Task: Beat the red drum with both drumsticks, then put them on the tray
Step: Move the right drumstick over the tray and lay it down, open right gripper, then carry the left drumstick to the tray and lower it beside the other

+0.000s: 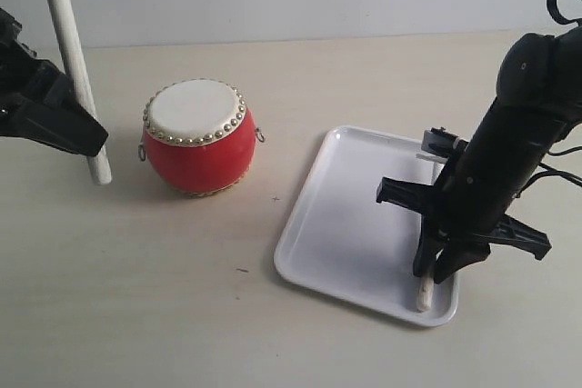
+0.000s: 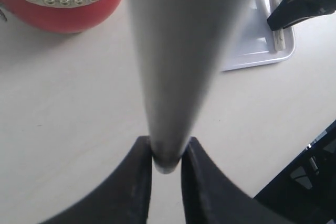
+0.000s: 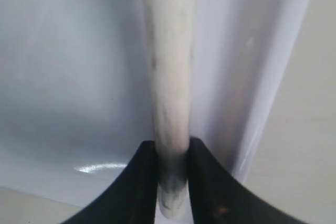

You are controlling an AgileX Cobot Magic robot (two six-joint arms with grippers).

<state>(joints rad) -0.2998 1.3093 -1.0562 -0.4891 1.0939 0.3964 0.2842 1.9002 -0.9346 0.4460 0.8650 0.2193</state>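
Note:
The red drum with its cream skin stands on the table left of the middle; it also shows in the left wrist view. My left gripper is left of the drum, shut on one drumstick that stands nearly upright with its lower end high above the table; both jaws press on this drumstick. The white tray lies to the right. My right gripper is low over the tray's near right corner, shut on the other drumstick, which lies along the tray floor by the rim; its end pokes out below the fingers.
The pale table stretches in front of the drum and between the drum and the tray. The right arm leans over the tray's right side. In the left wrist view the tray and the right gripper show beyond the stick.

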